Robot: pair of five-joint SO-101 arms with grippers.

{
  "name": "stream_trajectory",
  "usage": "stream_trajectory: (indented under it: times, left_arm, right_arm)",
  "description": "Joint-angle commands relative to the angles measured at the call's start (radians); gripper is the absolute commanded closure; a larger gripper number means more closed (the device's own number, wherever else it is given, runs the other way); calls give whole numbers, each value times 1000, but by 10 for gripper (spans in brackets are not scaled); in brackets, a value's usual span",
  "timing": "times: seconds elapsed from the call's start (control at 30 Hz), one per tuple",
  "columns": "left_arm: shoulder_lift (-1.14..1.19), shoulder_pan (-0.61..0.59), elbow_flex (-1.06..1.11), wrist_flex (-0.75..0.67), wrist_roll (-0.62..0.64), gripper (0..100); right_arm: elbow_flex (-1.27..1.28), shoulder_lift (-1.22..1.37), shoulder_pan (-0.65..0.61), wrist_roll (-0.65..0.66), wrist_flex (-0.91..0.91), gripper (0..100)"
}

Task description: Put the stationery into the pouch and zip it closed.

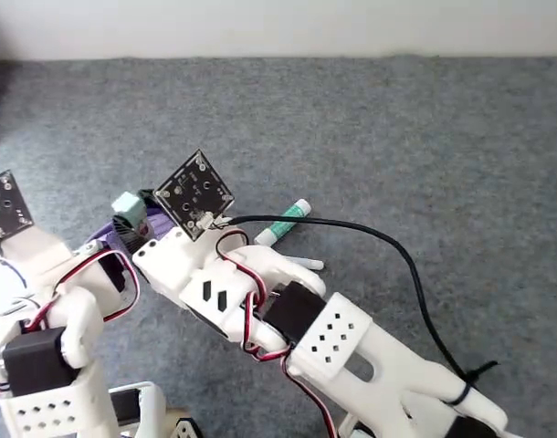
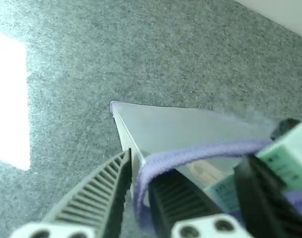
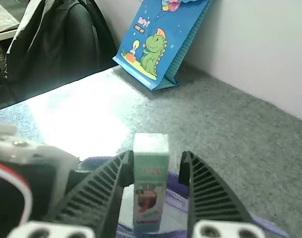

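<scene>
The left jaws are clamped on the purple zipper edge (image 2: 200,148) of the pouch (image 2: 190,129), holding its mouth open. The pouch is lying toward the left side of the grey surface (image 1: 397,137). The right arm (image 1: 342,342) is stretching in from the near right corner. The right jaws are gripping a small green box (image 3: 150,173), likely an eraser, upright and just above the open mouth. The box is not yet inside.

Something pale (image 2: 205,171) is showing through the pouch's clear wall, but I cannot tell what it is or whether it is inside.

Near the middle of the surface, a green-and-white glue stick (image 1: 284,222) is lying apart from the pouch. A slim white item (image 1: 303,263), perhaps a pen, is lying just beside the right arm, closer to the near edge.

The task seems to be in its filling stage. The box is looking ready to be lowered in and let go, while the glue stick and the white item are waiting to be picked up. Zipping is not begun, judging by the open mouth, and it is likely coming last.
</scene>
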Motion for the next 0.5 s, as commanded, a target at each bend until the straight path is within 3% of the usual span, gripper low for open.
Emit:
stream_trajectory:
  times: [0.0, 0.3, 0.47]
  left_arm:
    - [11, 2, -50, 0, 12, 987]
    - [14, 2, -50, 0, 12, 987]
    - [11, 2, -48, 0, 12, 987]
  right_arm:
    - [-2, -68, 27, 9, 56, 857]
    - [3, -156, 30, 11, 76, 875]
    - [2, -246, 147, 5, 219, 876]
